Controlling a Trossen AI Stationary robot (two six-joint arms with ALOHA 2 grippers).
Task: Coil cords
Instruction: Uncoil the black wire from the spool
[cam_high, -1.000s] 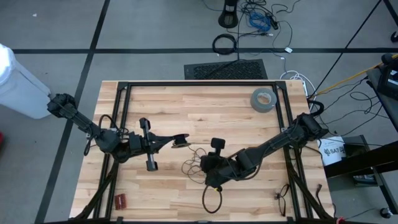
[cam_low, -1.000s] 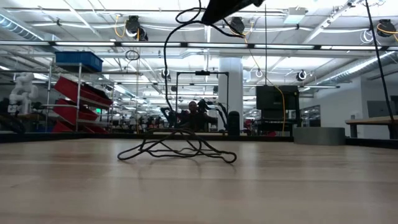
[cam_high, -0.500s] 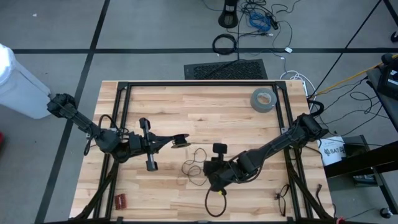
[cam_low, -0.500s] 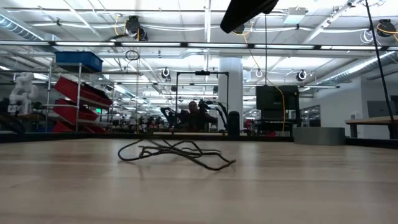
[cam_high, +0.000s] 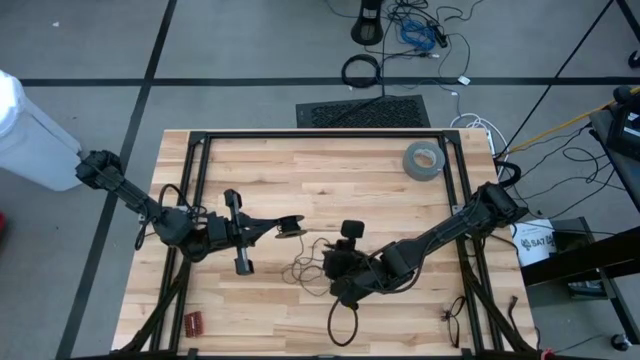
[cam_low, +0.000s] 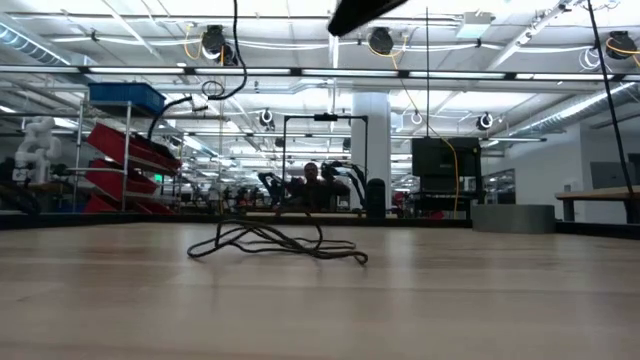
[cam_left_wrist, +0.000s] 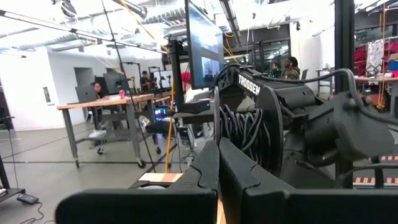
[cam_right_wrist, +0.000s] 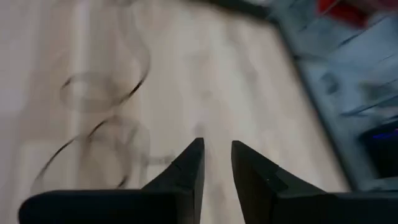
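The cord, a thin black wire, lies in a loose heap (cam_high: 312, 262) mid-table; the low view shows the heap (cam_low: 280, 240) flat on the wood. My left gripper (cam_high: 268, 225) is shut and held level above the table, pointing toward the right edge, left of the heap. My right gripper (cam_right_wrist: 217, 152) slants down over the heap's right side (cam_high: 335, 268). It is open, with bare wood between its fingertips and cord loops (cam_right_wrist: 102, 93) on the table beyond them. My left gripper is shut with a small dark bundle at its fingertips (cam_high: 290, 228), where the cord's end seems to be. From there the wire runs slack down to the heap. The fingers come level from the table's left. The wrist view does not show the contact clearly.
A grey tape roll (cam_high: 423, 158) sits at the far right. A small reddish item (cam_high: 193, 322) lies near the front left and a thin wire object (cam_high: 455, 315) near the front right. A dark loop (cam_high: 345, 320) hangs below my right arm by the near edge.
My right hand has rolled at the wrist while staying over the heap. The cord, drawn up into a peak a second ago, has dropped and now lies lower and more spread out on the table.
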